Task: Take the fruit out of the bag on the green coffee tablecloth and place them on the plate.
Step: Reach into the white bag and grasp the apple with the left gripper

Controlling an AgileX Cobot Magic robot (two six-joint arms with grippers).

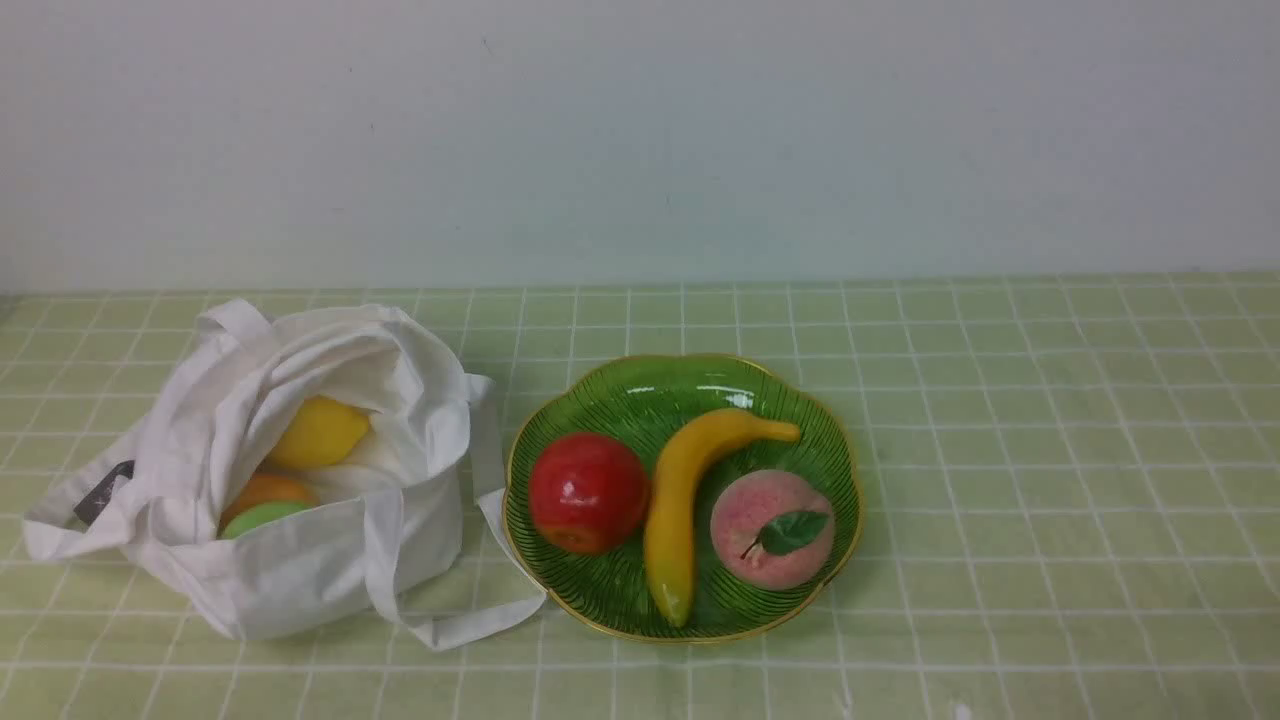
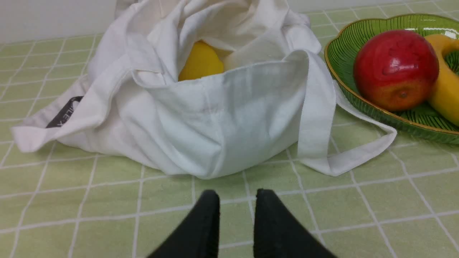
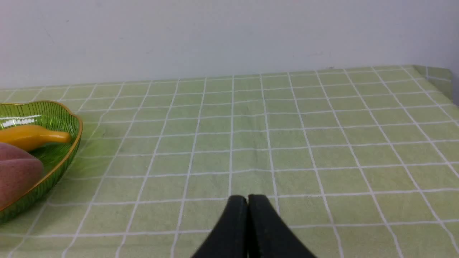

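Inside the bag (image 1: pixel 410 545): lemon (image 1: pixel 318 433) — probably light, hard, slick; best pinched round its middle. Left gripper (image 2: pixel 236 195) parted, holding nothing; right gripper (image 3: pixel 247 199) clenched, empty — both outside the bag.

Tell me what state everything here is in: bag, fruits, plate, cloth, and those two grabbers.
Bag: mouth open, fruit inside
Yellow lemon: in the bag
Orange fruit: in the bag
Green fruit: in the bag, partly hidden
Plate: holding apple, banana, peach
Tablecloth: spread out
Left gripper: slightly open, empty
Right gripper: shut, empty
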